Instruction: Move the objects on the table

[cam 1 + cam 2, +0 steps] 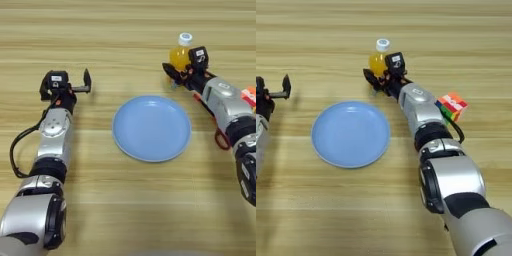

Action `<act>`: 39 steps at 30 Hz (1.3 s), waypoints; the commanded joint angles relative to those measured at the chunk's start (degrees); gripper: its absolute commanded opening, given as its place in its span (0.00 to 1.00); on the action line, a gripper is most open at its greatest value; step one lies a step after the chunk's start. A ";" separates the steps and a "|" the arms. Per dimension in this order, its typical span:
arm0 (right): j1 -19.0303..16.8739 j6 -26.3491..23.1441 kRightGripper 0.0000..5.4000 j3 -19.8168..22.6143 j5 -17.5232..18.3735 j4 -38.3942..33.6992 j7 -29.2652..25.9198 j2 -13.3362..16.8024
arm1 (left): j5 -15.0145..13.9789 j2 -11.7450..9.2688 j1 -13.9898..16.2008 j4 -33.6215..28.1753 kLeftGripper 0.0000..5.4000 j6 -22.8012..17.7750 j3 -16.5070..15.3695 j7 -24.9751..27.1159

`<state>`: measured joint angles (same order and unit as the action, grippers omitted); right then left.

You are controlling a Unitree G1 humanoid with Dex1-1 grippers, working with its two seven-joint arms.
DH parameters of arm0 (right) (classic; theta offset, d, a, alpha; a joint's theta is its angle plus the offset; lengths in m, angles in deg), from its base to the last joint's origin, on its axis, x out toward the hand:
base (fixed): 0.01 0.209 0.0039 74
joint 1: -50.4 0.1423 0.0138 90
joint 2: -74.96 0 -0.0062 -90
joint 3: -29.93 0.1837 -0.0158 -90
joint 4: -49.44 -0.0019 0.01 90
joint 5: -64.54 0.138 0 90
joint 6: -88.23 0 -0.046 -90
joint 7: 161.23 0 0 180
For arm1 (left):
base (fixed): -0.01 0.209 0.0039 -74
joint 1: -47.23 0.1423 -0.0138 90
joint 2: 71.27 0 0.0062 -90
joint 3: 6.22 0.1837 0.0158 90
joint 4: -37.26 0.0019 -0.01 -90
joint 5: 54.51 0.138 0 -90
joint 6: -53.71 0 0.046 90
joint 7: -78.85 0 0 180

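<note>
Left eye view puts the orange-juice bottle [181, 53] upright at the far side of the table [125, 210], right at the tip of the right gripper [176, 70]. The black fingers sit against the bottle's lower body, on its near side, but whether they clasp it or merely touch it cannot be told. The bottle is small, filled with orange liquid and topped by a white cap.

Nearer the robot and a little left of the bottle lies the round light-blue plate [151, 128], flat and bare. The multicoloured puzzle cube [452, 107] rests just beside the right forearm, on its outer side. Red scissor handles [220, 140] peep out from under that same arm.

Well apart, left of the plate, the left gripper [85, 85] hovers with its fingers spread and nothing between them.
</note>
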<state>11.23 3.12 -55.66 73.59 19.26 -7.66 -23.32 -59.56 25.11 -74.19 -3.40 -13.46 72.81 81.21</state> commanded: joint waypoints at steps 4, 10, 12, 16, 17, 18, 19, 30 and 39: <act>3.86 6.53 0.63 0.61 -2.20 7.51 1.15 -0.88 | 0.00 -0.03 0.06 -0.70 1.00 -0.51 -0.04 -0.25; 3.64 8.85 0.63 0.93 -3.42 10.39 1.90 -1.30 | -0.09 -0.07 0.06 -0.66 1.00 -0.47 -0.12 -0.16; 3.59 9.24 0.63 1.18 -3.65 11.01 2.09 -1.38 | -0.14 -0.07 0.07 -0.68 1.00 -0.47 -0.16 -0.13; 3.17 9.89 0.63 1.33 -4.12 11.90 2.81 -1.64 | -0.22 -0.03 0.10 -0.80 1.00 -0.48 -0.21 -0.09; 3.07 9.98 0.63 1.31 -4.30 12.09 3.06 -1.70 | -0.23 -0.03 0.11 -0.85 1.00 -0.49 -0.22 -0.09; 3.03 10.05 0.63 1.33 -4.44 12.26 3.26 -1.73 | -0.24 -0.02 0.12 -0.89 1.00 -0.50 -0.23 -0.08; 3.02 10.07 0.63 1.43 -4.57 12.40 3.39 -1.76 | -0.25 -0.02 0.13 -0.94 1.00 -0.51 -0.24 -0.07; 2.58 9.37 0.63 2.19 -5.63 13.33 4.31 -1.90 | -0.33 0.06 0.27 -1.30 1.00 -0.52 -0.31 -0.09; 2.28 8.29 0.80 2.77 -5.68 13.48 3.54 -2.11 | -0.32 0.11 0.41 -1.68 1.00 -0.62 -0.34 -0.18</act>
<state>12.39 11.49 -53.21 68.08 32.34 -4.03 -25.05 -59.59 25.11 -74.14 -4.41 -13.46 72.69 81.25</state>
